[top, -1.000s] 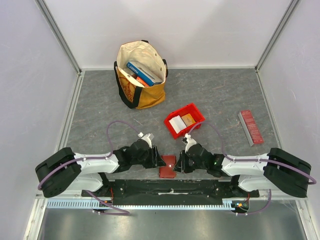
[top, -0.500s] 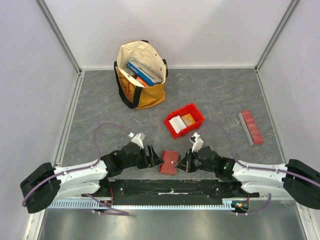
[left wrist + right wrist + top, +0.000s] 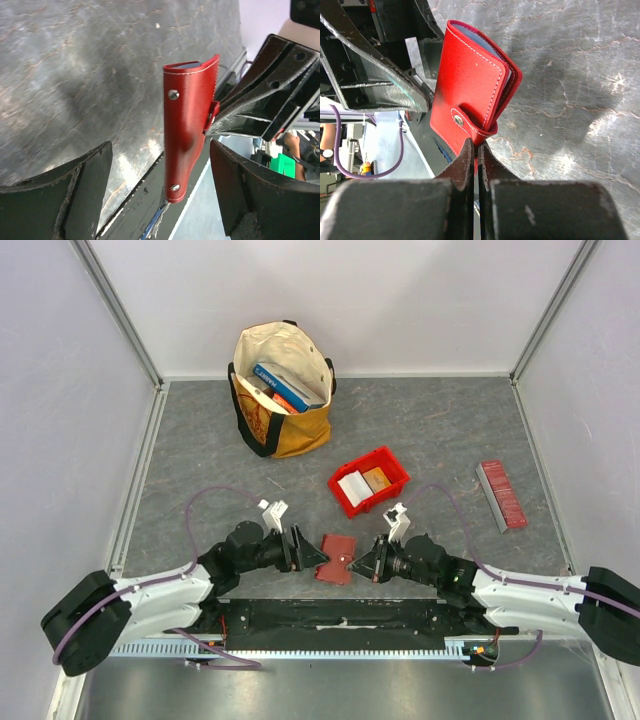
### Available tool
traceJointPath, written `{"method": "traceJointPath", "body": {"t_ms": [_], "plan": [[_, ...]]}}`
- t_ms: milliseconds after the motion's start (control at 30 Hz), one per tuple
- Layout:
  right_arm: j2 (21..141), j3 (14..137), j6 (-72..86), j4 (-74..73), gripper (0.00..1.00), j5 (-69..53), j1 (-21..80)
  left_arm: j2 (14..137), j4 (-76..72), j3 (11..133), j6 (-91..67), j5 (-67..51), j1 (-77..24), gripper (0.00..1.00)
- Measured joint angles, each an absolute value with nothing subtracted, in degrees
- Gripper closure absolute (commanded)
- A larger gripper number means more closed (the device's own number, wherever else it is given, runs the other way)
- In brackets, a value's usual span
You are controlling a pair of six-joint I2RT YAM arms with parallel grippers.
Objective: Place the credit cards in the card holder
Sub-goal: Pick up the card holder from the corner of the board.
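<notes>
A: Which step is judged to be in hand?

B: The opening of the card holder (image 3: 470, 95), it is judged. It is seen closed, with its snap tab wrapped over the edge. It is held at the very tips of the right tool (image 3: 476, 146), whose fingers are pressed together on the edge at or just beside the tab.

A: And the left tool (image 3: 160, 150)?

B: It is spread wide and nothing is held in it. The card holder stands on edge just ahead of it, in line with the gap, and is touched by neither finger. Whether the bench (image 3: 450, 430) is touched by the holder cannot be told.

A: Where are the credit cards (image 3: 351, 487)?

B: They are taken to be the white pieces in the red bin (image 3: 395, 465), well beyond both tools.

A: What is called for next?

B: The free cover should be taken by the left tool, clear of the tab. Then the snap can be pulled off and the slots laid open. Slipping of the thin leather is to be expected.
</notes>
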State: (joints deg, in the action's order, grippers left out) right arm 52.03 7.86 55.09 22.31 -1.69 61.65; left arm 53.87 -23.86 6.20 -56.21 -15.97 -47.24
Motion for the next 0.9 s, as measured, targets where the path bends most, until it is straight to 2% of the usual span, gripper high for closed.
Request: {"method": "traceJointPath", "body": {"t_ms": [133, 267, 400, 500, 533, 600, 733, 900], "plan": [[52.42, 7.84, 55.40, 24.01, 1.00, -1.83, 61.65, 58.15, -31.75, 6.20, -56.16, -20.14, -47.20, 0.24], [52.93, 7.84, 55.55, 25.30, 1.00, -2.13, 61.65, 60.88, -37.47, 6.24, -56.16, -23.11, -47.20, 0.40], [53.54, 7.84, 55.55, 26.04, 1.00, -2.72, 61.65, 61.45, -39.72, 6.39, -56.14, -23.77, -46.96, 0.62], [53.63, 7.84, 55.53, 26.22, 1.00, -2.76, 61.63, 61.52, -39.77, 6.39, -56.10, -23.75, -46.57, 0.84], [53.63, 7.84, 55.53, 26.26, 0.97, -2.85, 61.63, 61.52, -39.51, 6.46, -56.05, -23.70, -46.57, 0.90], [53.63, 7.86, 55.33, 26.06, 0.81, -3.07, 61.63, 61.52, -38.70, 6.81, -55.94, -23.81, -46.57, 0.98], [51.81, 9.72, 52.25, 20.03, 0.63, -2.66, 61.65, 61.45, -33.54, 9.28, -54.41, -24.10, -46.39, 0.98], [46.11, 15.46, 45.60, 7.01, 0.61, 0.89, 61.65, 61.54, -20.69, 14.70, -48.51, -24.25, -45.01, 0.98]]}}
